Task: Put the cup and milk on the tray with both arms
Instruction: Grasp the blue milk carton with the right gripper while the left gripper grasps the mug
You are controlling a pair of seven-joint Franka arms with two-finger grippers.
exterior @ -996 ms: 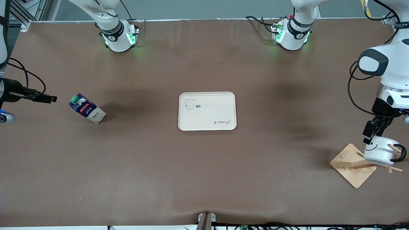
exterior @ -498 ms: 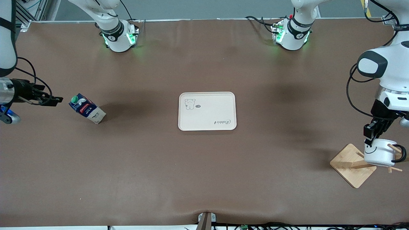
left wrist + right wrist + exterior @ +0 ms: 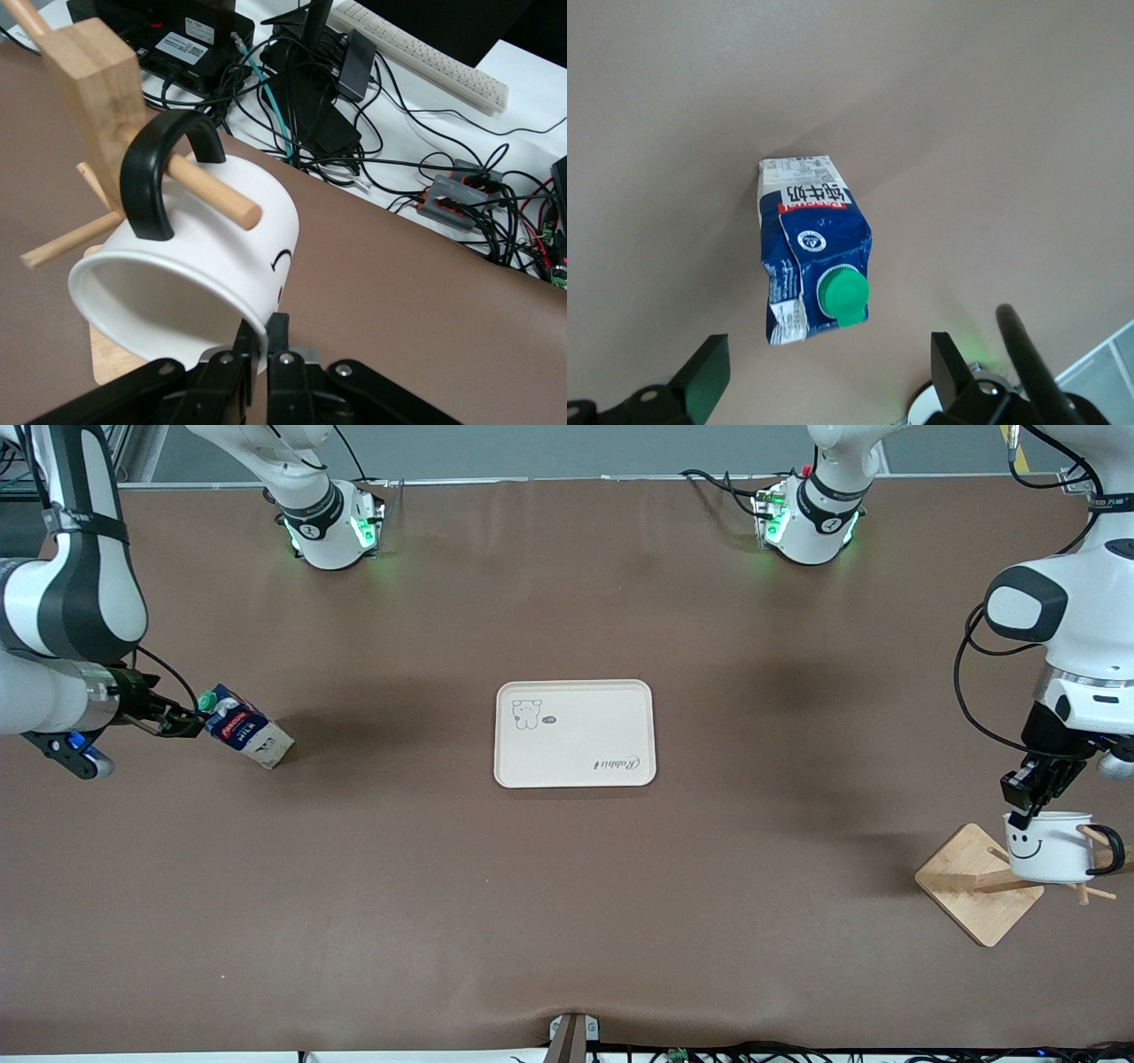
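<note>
The white smiley cup (image 3: 1045, 849) hangs by its black handle on a peg of the wooden rack (image 3: 970, 881) at the left arm's end of the table. My left gripper (image 3: 1028, 795) is shut on the cup's rim; in the left wrist view the fingertips (image 3: 282, 329) pinch the rim of the cup (image 3: 195, 257). The blue milk carton (image 3: 241, 731) stands at the right arm's end. My right gripper (image 3: 182, 722) is open beside its green cap; in the right wrist view the milk (image 3: 811, 257) lies just ahead of the open gripper (image 3: 830, 376). The cream tray (image 3: 585, 735) lies mid-table, bare.
One of the rack's wooden pegs runs through the cup's handle. Cables and boxes (image 3: 319, 97) lie off the table edge beside the rack. The two arm bases (image 3: 328, 522) (image 3: 811, 518) stand along the table edge farthest from the front camera.
My right gripper has moved in from the table's end up to the milk's cap. My left gripper has closed on the cup's rim.
</note>
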